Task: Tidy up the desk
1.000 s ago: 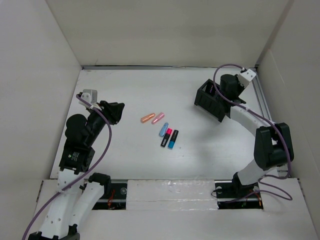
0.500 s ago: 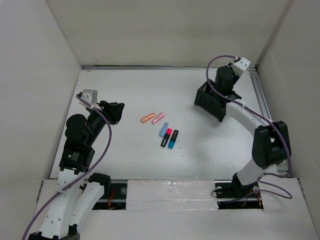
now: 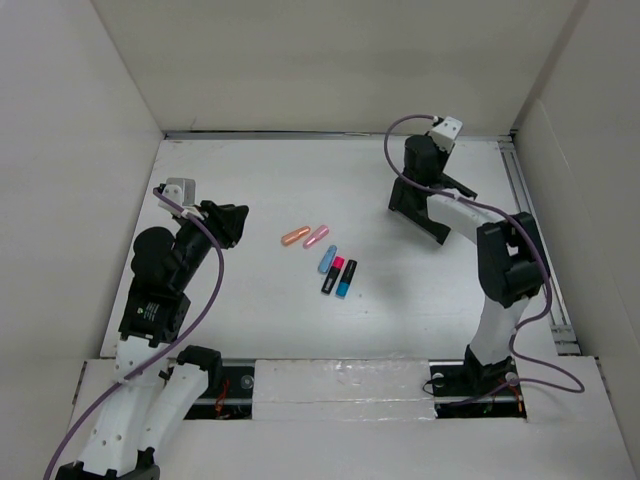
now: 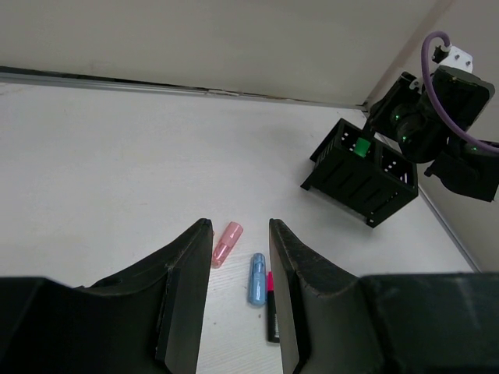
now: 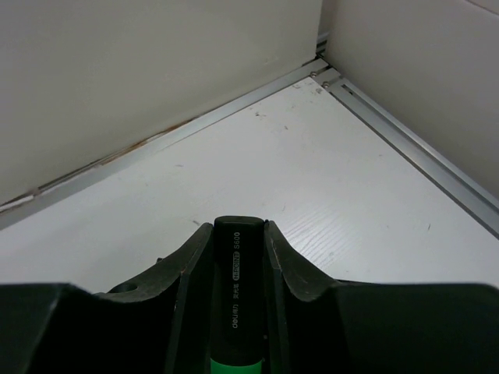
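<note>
**Right arm swings in over the organizer**

The right claw [image 5: 238,232] has moved from the organizer's right side to above its far edge within the last second. It is clamped on a black, green-tipped highlighter [image 5: 237,300]. I judge a drop into the black organizer [image 4: 360,183] is close. The left claw [image 4: 238,234] has not moved; its fingers stand slightly apart, empty.

The tabletop [image 3: 250,180] lies under the organizer and runs out to the wall panels. It is matte white, faintly scuffed and edged with metal rails. Five loose pens [image 3: 327,260] lie left of the organizer, nearer the arm bases.
</note>
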